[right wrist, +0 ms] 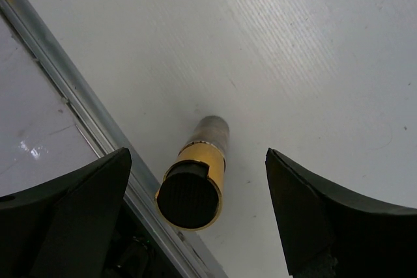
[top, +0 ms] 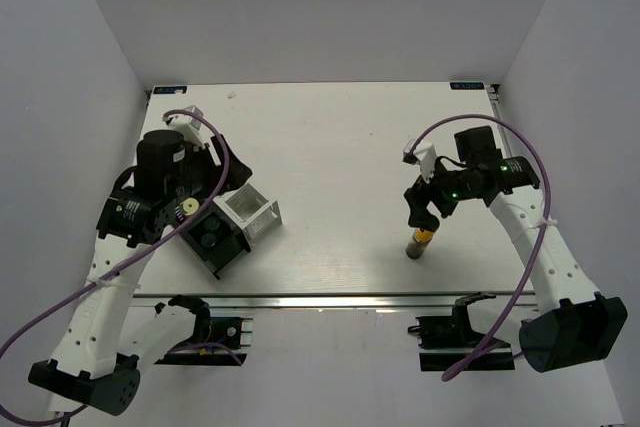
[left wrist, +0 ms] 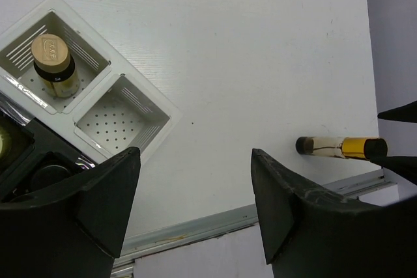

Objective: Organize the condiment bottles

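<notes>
Top external view, left side: black-and-clear rack (top: 235,229) set at a slant on the worktop (top: 340,147), close to the near edge. Over it, the left end effector (left wrist: 192,206), released, fingers (left wrist: 98,193) spread wide, nothing held. Shown only by the left wrist view: tan-capped bottle (left wrist: 55,63) standing in one white cell, beside a second white cell (left wrist: 117,118) with holes in its floor. Wide stretch of white worktop from the rack across to the right. Over there, yellow-label bottle (top: 420,243) standing upright near the front rail (right wrist: 65,89). Just above it, the right end effector (top: 421,215), released, fingers (right wrist: 339,219) wide on both sides, not touching. Shown best by the right wrist view: round dark cap, and the rail just beside the bottle.
</notes>
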Robot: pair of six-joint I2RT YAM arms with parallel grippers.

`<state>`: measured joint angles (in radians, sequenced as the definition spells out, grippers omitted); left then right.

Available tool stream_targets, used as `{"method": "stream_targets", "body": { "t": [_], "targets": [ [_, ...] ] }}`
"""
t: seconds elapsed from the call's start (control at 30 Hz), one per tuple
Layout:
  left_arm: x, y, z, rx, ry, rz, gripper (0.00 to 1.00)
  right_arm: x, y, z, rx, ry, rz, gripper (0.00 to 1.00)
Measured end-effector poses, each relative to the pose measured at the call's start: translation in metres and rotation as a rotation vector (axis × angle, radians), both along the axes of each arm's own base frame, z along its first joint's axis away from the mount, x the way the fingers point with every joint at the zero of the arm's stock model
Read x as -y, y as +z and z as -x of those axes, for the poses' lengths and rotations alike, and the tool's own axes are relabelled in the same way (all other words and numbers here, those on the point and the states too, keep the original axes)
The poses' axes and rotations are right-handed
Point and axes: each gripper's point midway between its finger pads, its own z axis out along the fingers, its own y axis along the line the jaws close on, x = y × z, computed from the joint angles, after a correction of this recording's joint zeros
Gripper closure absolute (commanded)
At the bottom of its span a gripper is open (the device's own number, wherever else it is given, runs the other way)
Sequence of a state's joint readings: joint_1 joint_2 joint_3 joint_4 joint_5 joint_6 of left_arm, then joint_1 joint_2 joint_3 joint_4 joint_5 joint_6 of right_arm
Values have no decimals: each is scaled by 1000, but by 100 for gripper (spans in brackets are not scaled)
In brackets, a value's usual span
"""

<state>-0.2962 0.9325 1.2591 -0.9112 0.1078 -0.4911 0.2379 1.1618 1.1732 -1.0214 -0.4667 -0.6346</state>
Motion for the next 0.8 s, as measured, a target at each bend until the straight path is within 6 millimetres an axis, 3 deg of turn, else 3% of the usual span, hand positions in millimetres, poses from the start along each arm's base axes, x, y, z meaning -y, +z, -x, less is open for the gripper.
{"method": "stream_targets", "body": {
  "t": [0.2,0.6,0.8],
  "targets": [
    [4,-5,-2,1,-20,7,21,11,-22,14,-51,4,62,12],
    [3,0,4,30,-26,19,21,21,-46,26,-78,26,158,32],
    [2,0,4,34,-20,12,21,23,-49,25,-62,33,182,62]
  ]
}}
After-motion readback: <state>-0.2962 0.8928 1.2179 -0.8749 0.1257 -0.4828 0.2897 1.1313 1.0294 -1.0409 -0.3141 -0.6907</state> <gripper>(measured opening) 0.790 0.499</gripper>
